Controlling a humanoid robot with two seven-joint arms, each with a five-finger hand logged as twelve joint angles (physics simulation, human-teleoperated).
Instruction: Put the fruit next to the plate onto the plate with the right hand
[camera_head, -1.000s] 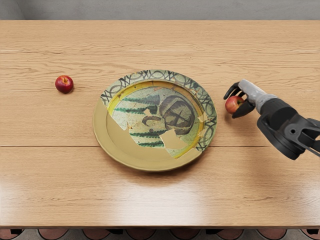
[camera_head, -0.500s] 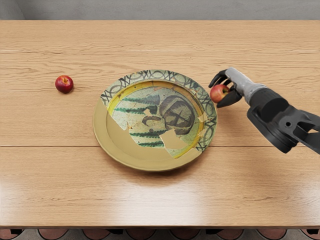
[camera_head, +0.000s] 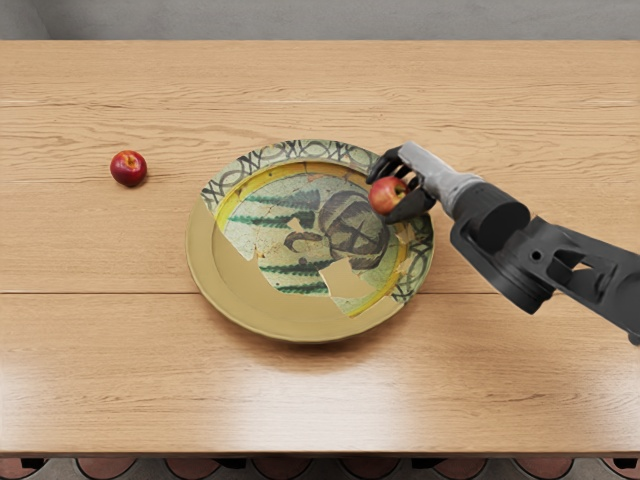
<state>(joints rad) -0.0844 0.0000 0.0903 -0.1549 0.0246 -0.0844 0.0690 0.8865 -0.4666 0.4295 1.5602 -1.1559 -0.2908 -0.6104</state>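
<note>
Our right hand (camera_head: 398, 183), clenched on the apple (camera_head: 387, 195), has moved from beside the plate (camera_head: 225, 285) to above its rim; release comes next.

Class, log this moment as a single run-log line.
right hand: shut on held apple | over plate, right side | loose apple: on table, left

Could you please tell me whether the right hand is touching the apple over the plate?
Touching. The head view shows the right hand curled around the apple, gripping it over the plate.
</note>
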